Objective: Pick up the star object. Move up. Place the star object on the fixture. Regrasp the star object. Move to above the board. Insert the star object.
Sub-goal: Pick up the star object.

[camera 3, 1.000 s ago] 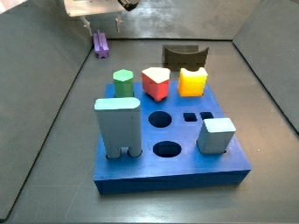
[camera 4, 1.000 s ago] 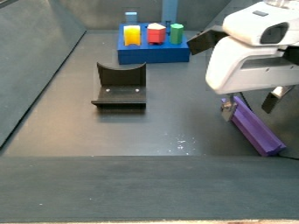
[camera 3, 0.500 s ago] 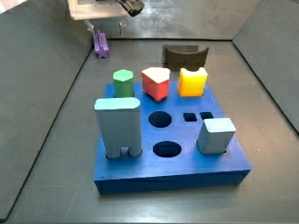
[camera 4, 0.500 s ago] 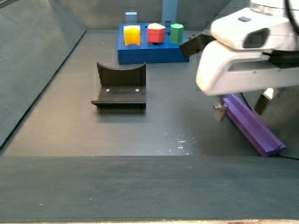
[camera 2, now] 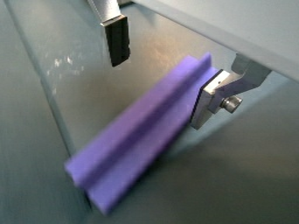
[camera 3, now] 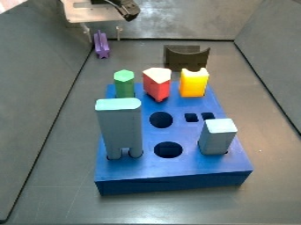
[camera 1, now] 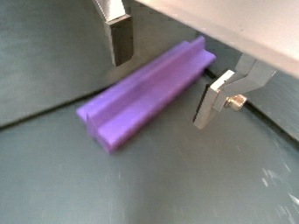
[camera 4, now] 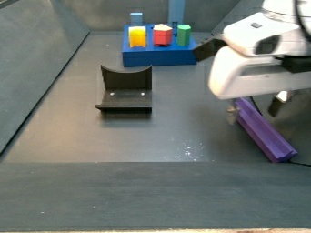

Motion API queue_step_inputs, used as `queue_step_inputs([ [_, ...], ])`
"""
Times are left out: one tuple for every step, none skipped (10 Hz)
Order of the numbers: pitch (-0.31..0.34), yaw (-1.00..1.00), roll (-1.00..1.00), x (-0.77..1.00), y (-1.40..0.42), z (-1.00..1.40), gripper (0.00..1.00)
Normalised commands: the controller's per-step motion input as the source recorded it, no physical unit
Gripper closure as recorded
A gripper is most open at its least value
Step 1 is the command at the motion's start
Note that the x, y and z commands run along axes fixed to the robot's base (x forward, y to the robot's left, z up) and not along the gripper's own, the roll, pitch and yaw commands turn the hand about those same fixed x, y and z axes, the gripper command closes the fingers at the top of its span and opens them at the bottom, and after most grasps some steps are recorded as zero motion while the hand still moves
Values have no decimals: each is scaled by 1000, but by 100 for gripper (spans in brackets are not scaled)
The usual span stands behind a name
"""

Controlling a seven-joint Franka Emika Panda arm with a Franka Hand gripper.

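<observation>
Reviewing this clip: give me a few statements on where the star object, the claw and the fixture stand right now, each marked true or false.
1. The star object lies flat on the floor. True.
2. The claw is shut on the star object. False: both wrist views show its fingers apart on either side of the piece, with gaps.
3. The star object rests on the fixture. False: the fixture is bare, and the piece lies apart from it in a side view.
4. A green peg stands on the board. True.
5. The claw hangs over the board. False: it is over the star object, away from the board.
</observation>
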Motion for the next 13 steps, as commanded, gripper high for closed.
queue_step_inputs([
  [-193, 157, -500, -454, 74, 89, 0],
  [-210, 157, -500, -409, 100, 74, 0],
  [-166, 134, -500, -374, 334, -43, 0],
  [-160, 111, -500, -366, 437, -191, 0],
  [-129, 109, -411, -220, 517, -409, 0],
  [-19, 71, -311, 0, 420, -617, 0],
  [0, 0, -226, 451, 109, -709, 0],
  [0, -29, -246, 403, 17, -640, 0],
  [0, -94, -254, 337, 26, -634, 0],
  [0, -60, -220, 374, 74, -711, 0],
  [7, -51, -236, 340, 51, -669, 0],
  [0, 43, -236, 54, 26, -694, 0],
  [-26, 0, 0, 0, -14, -183, 0],
])
